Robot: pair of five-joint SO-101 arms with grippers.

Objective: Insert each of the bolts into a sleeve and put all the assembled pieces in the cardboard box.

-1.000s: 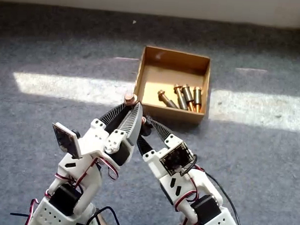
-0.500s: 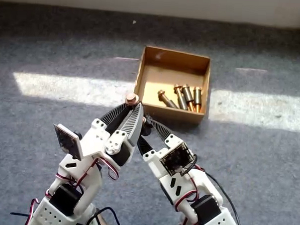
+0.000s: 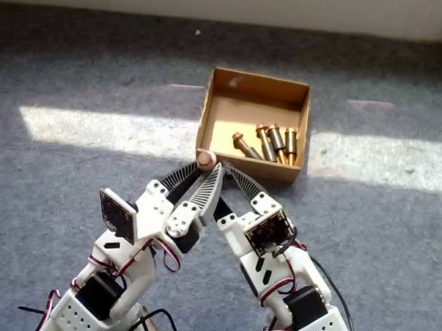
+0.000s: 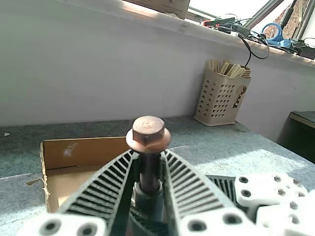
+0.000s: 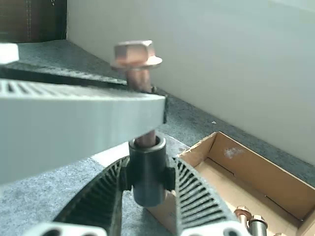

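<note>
The sleeve (image 5: 147,169) hides part of the bolt (image 5: 134,55).

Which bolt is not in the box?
The bolt pinched upright in the left gripper, its tip in the sleeve that the right gripper holds. The other four lie in the cardboard box.

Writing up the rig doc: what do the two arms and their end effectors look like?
The left arm and right arm have white shells with black motors at the joints. Red and black wires loop along them. Each wrist carries a small dark camera board. The left end effector and right end effector have tapered black ribbed fingers on white mounts with screw holes.
</note>
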